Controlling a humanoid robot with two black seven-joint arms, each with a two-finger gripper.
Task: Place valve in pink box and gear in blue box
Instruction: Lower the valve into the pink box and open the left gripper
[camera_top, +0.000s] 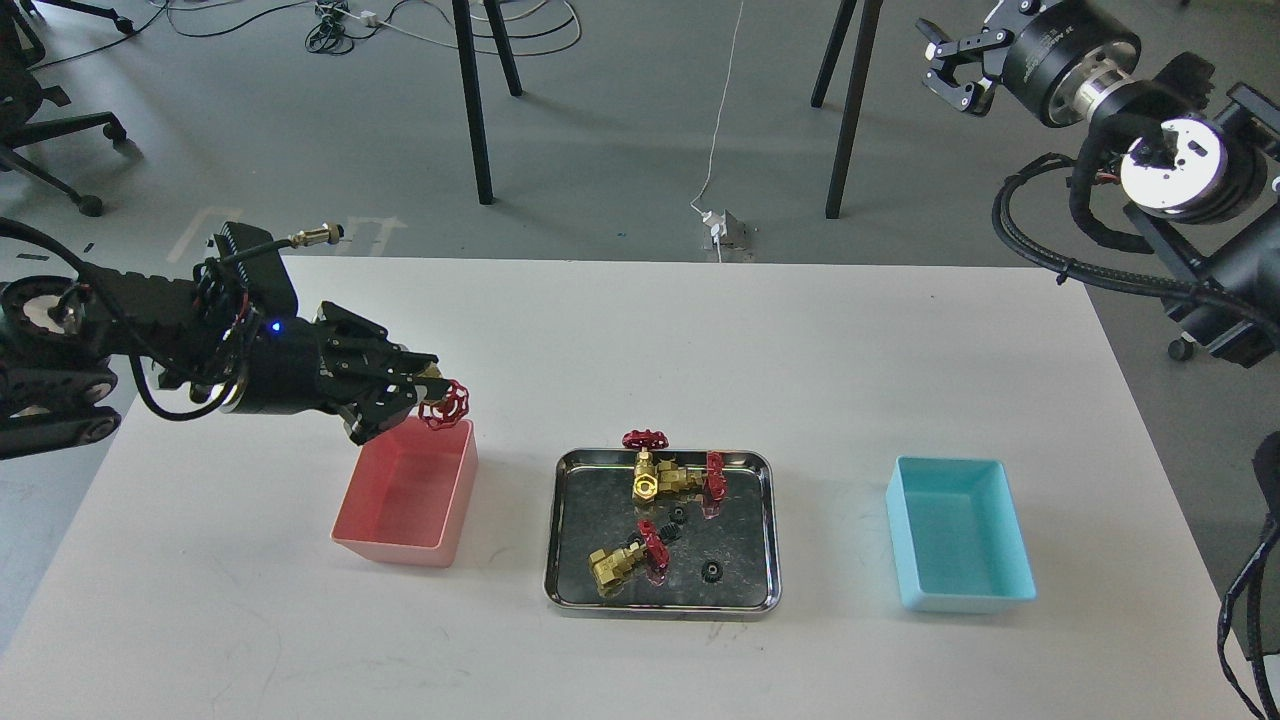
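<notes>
While the left gripper (428, 388) grasps the valve (444, 400), handwheel outward, above the pink box's (352, 537) far rim, release needs only a slight nearward shift

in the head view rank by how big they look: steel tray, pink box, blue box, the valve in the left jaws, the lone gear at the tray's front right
1. steel tray
2. pink box and blue box: look alike, no ranking
3. valve, held by the left gripper
4. gear
</notes>
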